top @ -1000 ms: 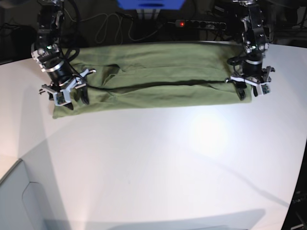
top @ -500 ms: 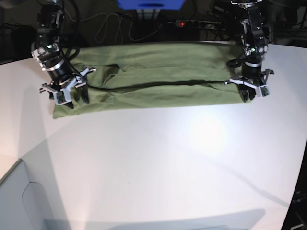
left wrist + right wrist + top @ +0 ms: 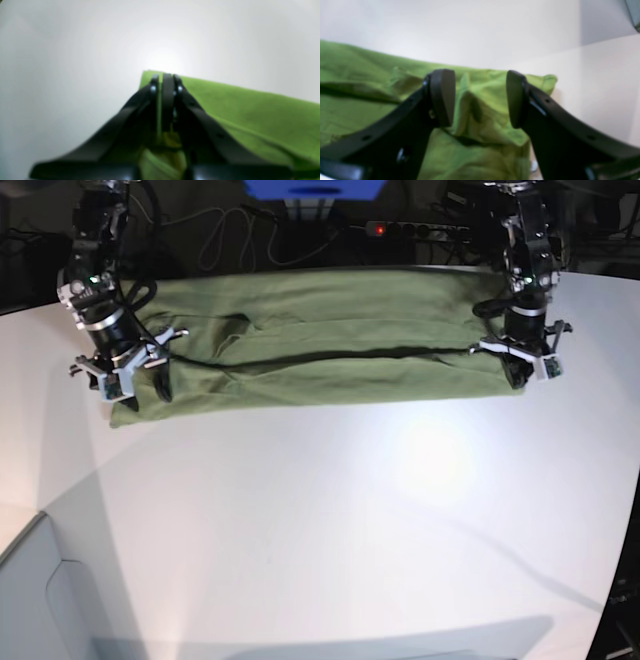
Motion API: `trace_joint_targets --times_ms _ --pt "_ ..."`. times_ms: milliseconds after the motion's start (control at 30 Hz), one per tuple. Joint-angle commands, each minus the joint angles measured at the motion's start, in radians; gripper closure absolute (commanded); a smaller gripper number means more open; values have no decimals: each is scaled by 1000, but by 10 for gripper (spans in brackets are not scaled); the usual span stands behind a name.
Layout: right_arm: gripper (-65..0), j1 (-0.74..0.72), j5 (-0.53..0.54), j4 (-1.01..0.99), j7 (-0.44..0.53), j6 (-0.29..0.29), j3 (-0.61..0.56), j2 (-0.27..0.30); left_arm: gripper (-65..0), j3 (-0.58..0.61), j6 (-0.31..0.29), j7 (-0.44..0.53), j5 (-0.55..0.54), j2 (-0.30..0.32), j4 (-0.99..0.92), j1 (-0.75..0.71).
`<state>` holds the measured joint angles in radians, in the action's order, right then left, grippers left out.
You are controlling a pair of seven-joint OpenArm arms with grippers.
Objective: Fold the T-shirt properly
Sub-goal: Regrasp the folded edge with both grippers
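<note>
The olive-green T-shirt [image 3: 330, 330] lies folded into a long band across the back of the white table [image 3: 330, 510]. My left gripper [image 3: 522, 370] is at the band's front right corner. In the left wrist view the gripper [image 3: 164, 82] is shut with a thin layer of the T-shirt [image 3: 250, 112] pinched between the fingers. My right gripper [image 3: 133, 385] is at the band's front left corner. In the right wrist view it [image 3: 480, 100] is open and straddles a bunched fold of the T-shirt [image 3: 357, 100] without closing on it.
A power strip with a red light [image 3: 415, 228] and loose cables [image 3: 230, 240] lie behind the table's far edge. A grey box [image 3: 40, 600] sits at the lower left corner.
My left gripper has closed on the shirt's right corner. My right gripper has shifted slightly left over the left corner, still open.
</note>
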<state>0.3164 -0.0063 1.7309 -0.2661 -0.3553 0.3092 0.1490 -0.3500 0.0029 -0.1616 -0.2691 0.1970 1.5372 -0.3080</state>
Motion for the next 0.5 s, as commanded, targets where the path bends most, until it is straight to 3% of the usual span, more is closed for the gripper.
trace_joint_targets --times_ms 0,467 --pt "-312 -4 10 21 27 0 9 8 0 -5 1 27 -6 12 39 -4" --pt "-306 -24 12 19 27 0 0 8 0 -5 3 26 -6 12 145 -49"
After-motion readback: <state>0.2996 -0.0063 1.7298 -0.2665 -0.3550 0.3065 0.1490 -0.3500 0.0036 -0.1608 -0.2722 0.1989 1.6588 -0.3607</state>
